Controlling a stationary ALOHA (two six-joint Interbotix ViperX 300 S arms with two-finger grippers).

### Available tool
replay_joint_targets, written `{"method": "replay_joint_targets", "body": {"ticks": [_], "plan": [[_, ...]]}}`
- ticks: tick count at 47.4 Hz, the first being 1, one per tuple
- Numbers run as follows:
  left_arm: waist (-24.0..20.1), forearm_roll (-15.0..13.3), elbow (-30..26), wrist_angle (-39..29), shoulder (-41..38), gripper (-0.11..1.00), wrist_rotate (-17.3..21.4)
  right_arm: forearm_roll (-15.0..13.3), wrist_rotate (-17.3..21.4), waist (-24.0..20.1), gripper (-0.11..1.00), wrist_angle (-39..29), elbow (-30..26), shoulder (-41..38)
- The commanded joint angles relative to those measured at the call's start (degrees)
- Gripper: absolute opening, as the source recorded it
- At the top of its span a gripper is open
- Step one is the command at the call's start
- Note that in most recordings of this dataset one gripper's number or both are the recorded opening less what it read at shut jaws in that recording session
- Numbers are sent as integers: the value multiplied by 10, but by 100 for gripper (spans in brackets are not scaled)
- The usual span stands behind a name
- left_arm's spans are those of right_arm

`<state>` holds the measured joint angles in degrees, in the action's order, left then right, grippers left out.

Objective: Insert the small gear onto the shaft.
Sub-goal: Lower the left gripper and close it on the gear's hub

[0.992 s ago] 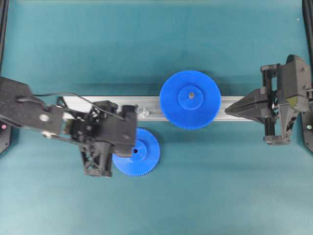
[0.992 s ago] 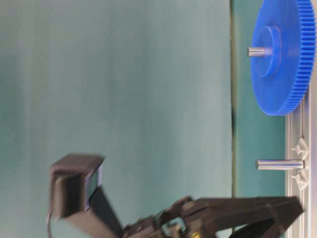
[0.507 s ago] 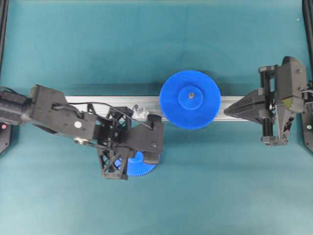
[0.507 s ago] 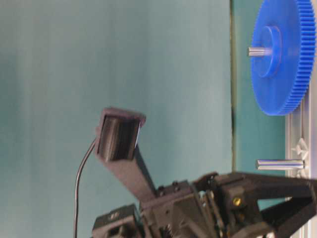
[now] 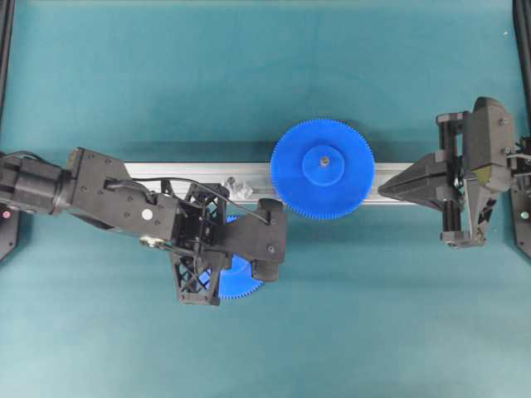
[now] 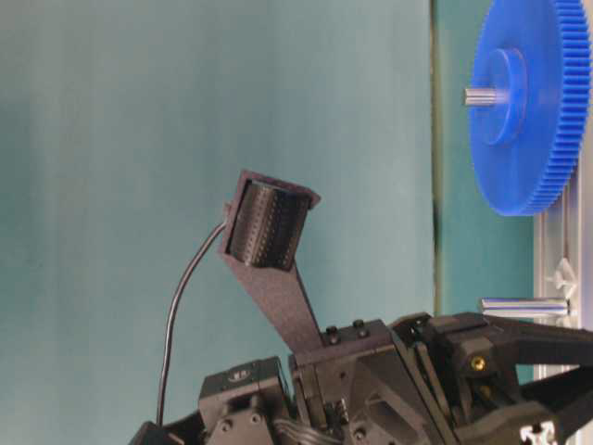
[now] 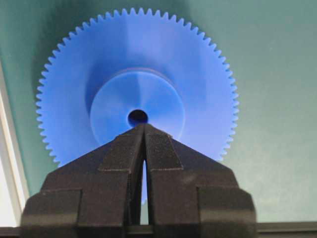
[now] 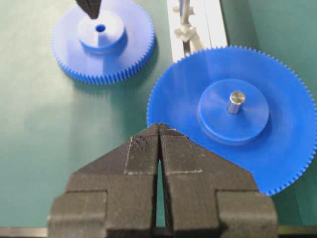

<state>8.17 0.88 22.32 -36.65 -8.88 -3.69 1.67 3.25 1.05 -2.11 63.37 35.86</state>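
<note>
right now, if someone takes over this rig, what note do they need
Left gripper: jaws shut, holding nothing, tips poised over the hub of the small gear, just beside its centre hole.
Right gripper: jaws shut, empty, parked at the right end of the rail, near the large gear.
Small gear: flat on the mat in front of the rail, hub up, not gripped.
Shaft: bare, standing on the rail between the left arm and the large gear.
Done: large gear sits on its own pin.
Left: open the jaws, grip the small gear, lift it and seat it on the shaft.
</note>
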Motion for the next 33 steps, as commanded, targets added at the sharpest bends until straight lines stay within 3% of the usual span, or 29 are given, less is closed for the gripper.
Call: {"method": "replay_joint_targets", "body": {"ticks": [1,26,33], "plan": [[2,1,-18,-2,7,-1,1,1,5,1,3,5,-13,2],[3,2,-25,-15,4,-1,11,1,6,1,3,5,-13,2],[0,2,-24,-14,3,10,3,1,7,1,3,5,-12,1]]}}
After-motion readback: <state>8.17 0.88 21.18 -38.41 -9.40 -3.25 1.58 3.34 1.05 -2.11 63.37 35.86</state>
